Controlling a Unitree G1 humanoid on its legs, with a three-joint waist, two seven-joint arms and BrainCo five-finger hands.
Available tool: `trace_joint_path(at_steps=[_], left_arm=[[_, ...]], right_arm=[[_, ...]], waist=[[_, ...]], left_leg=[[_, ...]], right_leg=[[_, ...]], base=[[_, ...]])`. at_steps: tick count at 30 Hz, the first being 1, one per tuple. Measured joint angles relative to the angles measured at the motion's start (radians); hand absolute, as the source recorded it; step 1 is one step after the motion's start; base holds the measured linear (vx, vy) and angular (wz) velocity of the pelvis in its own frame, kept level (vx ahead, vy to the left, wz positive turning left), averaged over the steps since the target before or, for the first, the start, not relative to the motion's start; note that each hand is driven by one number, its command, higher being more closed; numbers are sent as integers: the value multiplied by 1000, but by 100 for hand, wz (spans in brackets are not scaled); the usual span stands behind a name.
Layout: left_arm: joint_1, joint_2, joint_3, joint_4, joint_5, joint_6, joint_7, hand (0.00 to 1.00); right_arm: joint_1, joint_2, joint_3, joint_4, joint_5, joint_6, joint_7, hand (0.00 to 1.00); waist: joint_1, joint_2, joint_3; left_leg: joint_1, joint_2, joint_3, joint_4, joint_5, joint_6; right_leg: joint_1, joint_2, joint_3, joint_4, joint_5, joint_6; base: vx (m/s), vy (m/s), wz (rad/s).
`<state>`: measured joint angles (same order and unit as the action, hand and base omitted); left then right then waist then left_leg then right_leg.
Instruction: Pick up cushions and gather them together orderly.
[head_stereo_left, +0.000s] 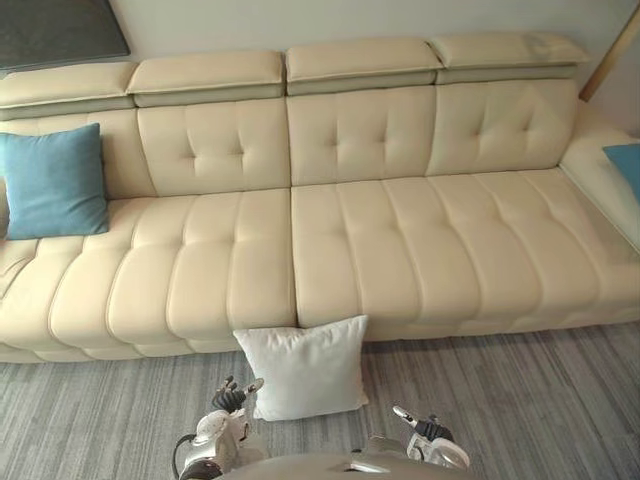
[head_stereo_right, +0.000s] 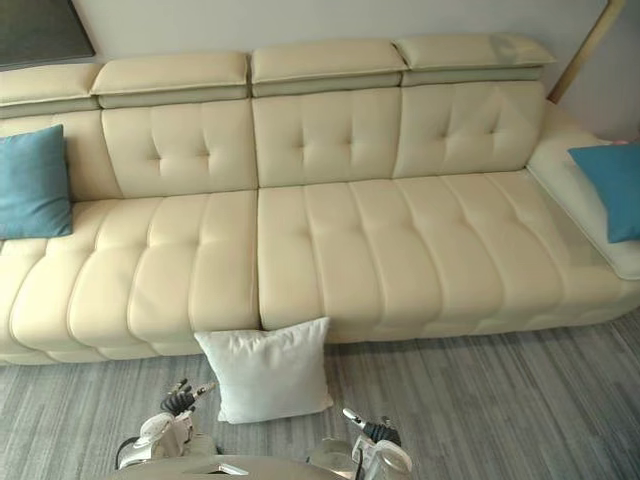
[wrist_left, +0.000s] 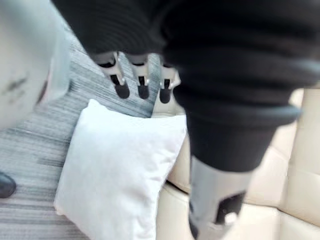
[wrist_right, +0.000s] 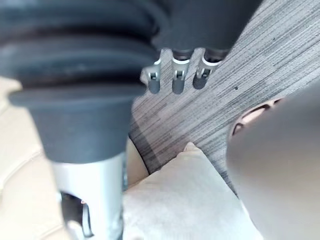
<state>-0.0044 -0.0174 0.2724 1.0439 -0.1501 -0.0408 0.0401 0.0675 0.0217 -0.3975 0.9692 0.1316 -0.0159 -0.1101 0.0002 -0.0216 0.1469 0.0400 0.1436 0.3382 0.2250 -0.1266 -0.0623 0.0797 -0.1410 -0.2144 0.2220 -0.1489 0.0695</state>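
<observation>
1. The white cushion (head_stereo_left: 305, 367) stands on the carpet (head_stereo_left: 520, 400), leaning against the sofa (head_stereo_left: 400, 240) front.
2. The left blue cushion (head_stereo_left: 52, 182) and the right blue cushion (head_stereo_right: 612, 188) sit at the sofa's ends.
3. The left hand (head_stereo_left: 228, 402) and right hand (head_stereo_left: 432, 432) hover on either side of the white cushion, fingers relaxed and empty.

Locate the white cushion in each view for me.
Left eye view: white cushion on the carpet against the sofa front, near centre.
Right eye view: same spot, left of centre.
Left wrist view: cushion beyond the left hand.
Right wrist view: cushion beyond the right hand.
Shared landmark: the cream sofa.
</observation>
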Motion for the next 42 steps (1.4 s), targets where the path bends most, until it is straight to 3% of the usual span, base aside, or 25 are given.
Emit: trace_joint_path(at_steps=[4,8,15,18,21,26,36,42], left_arm=[[9,6,-1,9,20,-1,0,0],[14,11,-16,28,34,-1,1,0],[15,38,-66,27,34,-3,20,0],[-8,46,-80,22,18,-3,38,0],[-61,77,-94,-11,-17,-4,64,0],[-143,131,-121,-73,-96,-25,111,0],[-343,217,-110,-132,-200,-48,157,0],[-516,283,-47,-175,-199,-47,165,0]], right_arm=[[0,6,1,12,-1,0,1,0],[0,-2,4,12,-1,-2,1,0],[-28,-36,125,27,-25,-2,-3,0],[-71,-49,202,-27,-74,-2,-10,0],[-164,-56,277,-131,-143,-3,-18,0],[-308,-131,370,-269,-218,-7,-68,0],[-569,-191,435,-365,-218,-6,-129,0],[-744,-249,423,-363,-201,-7,-163,0]], waist=[[0,-7,-6],[-4,0,-8],[0,-10,-2],[5,-9,12],[13,-18,111],[30,3,197],[33,5,302],[29,11,365]], left_leg=[[52,-44,8,-121,61,3],[116,-68,-6,-301,164,2],[101,-77,-28,-310,176,8],[13,-84,-26,-281,180,23],[-166,-45,-30,-41,89,39],[-419,22,-36,218,-15,55],[-700,44,-39,303,12,72],[-906,59,-58,382,24,87]], right_leg=[[12,-16,8,-43,14,14],[12,-8,-1,-70,24,22],[8,-8,-13,-73,30,30],[-75,-18,-3,-52,54,34],[-179,-20,24,9,69,25],[-388,-10,66,146,58,26],[-686,-8,95,253,64,2],[-903,-8,104,367,55,-7]], base=[[-29,48,-1],[-90,-4,8],[-70,-1,8],[-50,51,-3],[-128,41,-5],[-205,109,-12],[-93,16,-4],[-26,-16,0]])
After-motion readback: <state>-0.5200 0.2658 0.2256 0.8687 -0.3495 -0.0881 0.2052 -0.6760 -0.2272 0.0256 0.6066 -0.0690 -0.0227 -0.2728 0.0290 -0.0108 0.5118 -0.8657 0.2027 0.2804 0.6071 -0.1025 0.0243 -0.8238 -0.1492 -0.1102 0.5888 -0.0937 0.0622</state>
